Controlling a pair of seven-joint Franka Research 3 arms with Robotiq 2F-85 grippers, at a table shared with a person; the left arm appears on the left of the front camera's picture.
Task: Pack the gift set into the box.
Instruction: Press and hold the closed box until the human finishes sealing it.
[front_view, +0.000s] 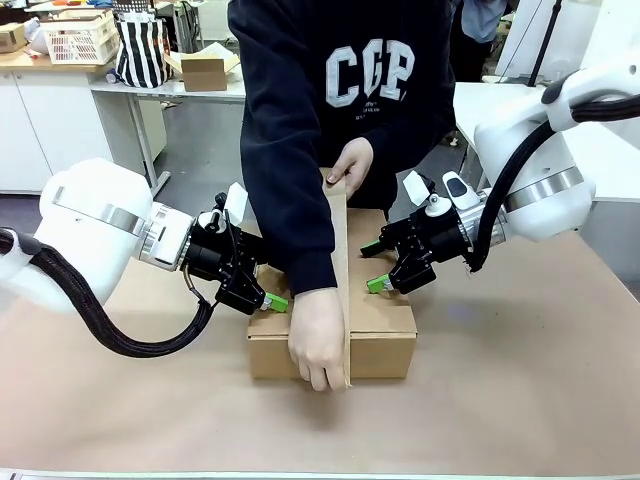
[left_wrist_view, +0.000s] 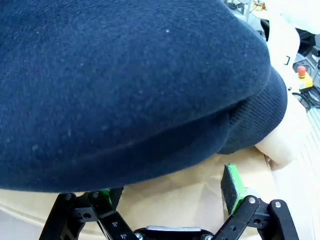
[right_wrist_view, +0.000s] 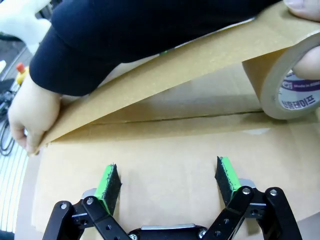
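The box (front_view: 385, 340) lies closed on the table, so the gift set is hidden. A person stretches a strip of brown tape (front_view: 338, 260) along its top seam, one hand (front_view: 318, 345) pressing at the near edge and the other (front_view: 350, 160) holding the tape at the far edge. The tape roll (right_wrist_view: 285, 85) shows in the right wrist view. My left gripper (front_view: 270, 298) stands open over the box's left top (left_wrist_view: 200, 180), under the person's dark sleeve (left_wrist_view: 125, 75). My right gripper (front_view: 375, 266) is open over the right flap (right_wrist_view: 165, 145), with nothing between its pads.
Brown paper (front_view: 520, 400) covers the table. The person's torso (front_view: 340, 90) leans in over the far edge. Far behind on desks stand a small cardboard box (front_view: 205, 70), a striped bag (front_view: 140, 50) and a white basket (front_view: 80, 38).
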